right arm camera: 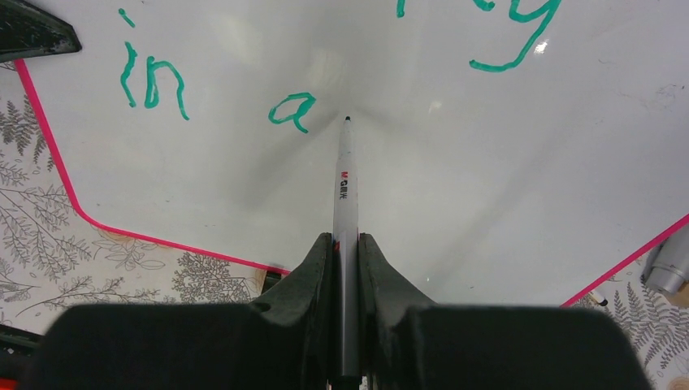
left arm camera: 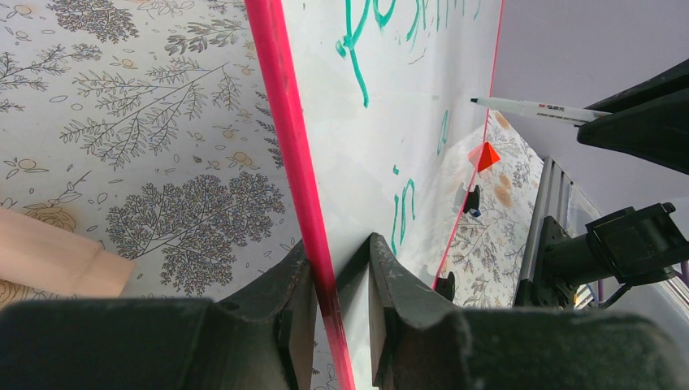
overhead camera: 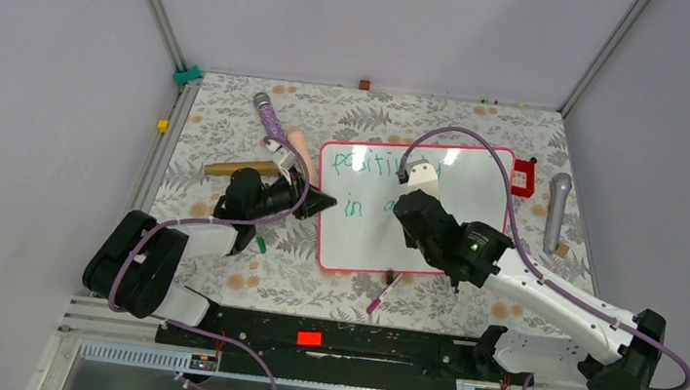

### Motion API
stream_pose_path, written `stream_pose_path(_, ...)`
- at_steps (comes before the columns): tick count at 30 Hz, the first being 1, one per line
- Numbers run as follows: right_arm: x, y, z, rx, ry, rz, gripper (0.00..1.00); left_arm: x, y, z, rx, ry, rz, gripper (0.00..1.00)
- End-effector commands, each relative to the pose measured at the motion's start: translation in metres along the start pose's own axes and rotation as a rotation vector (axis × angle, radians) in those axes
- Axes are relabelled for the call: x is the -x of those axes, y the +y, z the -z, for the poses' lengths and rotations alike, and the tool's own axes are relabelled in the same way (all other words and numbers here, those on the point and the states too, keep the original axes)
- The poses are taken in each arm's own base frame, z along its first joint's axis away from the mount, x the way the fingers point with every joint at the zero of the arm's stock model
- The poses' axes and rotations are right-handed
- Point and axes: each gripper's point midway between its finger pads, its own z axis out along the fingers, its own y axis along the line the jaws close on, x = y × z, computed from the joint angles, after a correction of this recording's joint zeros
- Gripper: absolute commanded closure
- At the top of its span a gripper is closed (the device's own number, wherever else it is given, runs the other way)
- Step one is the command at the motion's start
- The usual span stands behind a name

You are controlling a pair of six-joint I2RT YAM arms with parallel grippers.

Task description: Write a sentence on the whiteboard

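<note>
white marker [right arm camera: 345, 187], gripped, points at green-lettered whiteboard [right arm camera: 504, 187].

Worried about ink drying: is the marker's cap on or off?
Off. The marker shows a bare dark tip pointing at the whiteboard.

In the top view, the upper line of green writing [overhead camera: 375, 159] on the whiteboard [overhead camera: 355, 245] is being washed out by glare and partly covered by the right arm [overhead camera: 458, 242], and the board's lower right area is being hidden by the same arm. A small brown object [overhead camera: 364, 84] in the upper middle is being shown too small to be identified. In the right wrist view, the top lettering is being cut off by the upper edge. The rear of the marker [right arm camera: 345, 187] is being hidden inside the right gripper [right arm camera: 347, 244], and a silver object [right arm camera: 670, 268] is being cropped at the right edge. Whether the tip is being pressed on the board cannot be told. In the left wrist view, a pale wooden block [left arm camera: 49, 256] is being cut off at the left edge
</note>
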Motion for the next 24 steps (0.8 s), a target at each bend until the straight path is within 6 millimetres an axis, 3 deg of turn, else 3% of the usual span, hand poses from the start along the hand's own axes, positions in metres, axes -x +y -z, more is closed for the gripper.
stream_pose_path(1, 0.008, -0.002, -0.004, -0.020, -0.015, -0.003, 1.00, 0.012, 0.039, 0.003, 0.180, -0.068, -0.146, 1.00)
stream_pose_path(10, 0.010, -0.003, -0.012, -0.042, -0.019, 0.008, 1.00, 0.012, 0.038, 0.003, 0.178, -0.066, -0.147, 1.00)
stream_pose_path(16, 0.010, 0.008, -0.016, 0.002, -0.007, 0.016, 1.00, 0.012, 0.038, 0.003, 0.179, -0.067, -0.147, 1.00)
stream_pose_path(24, -0.003, 0.014, -0.013, 0.056, 0.027, 0.019, 1.00, 0.012, 0.038, 0.003, 0.178, -0.066, -0.148, 1.00)
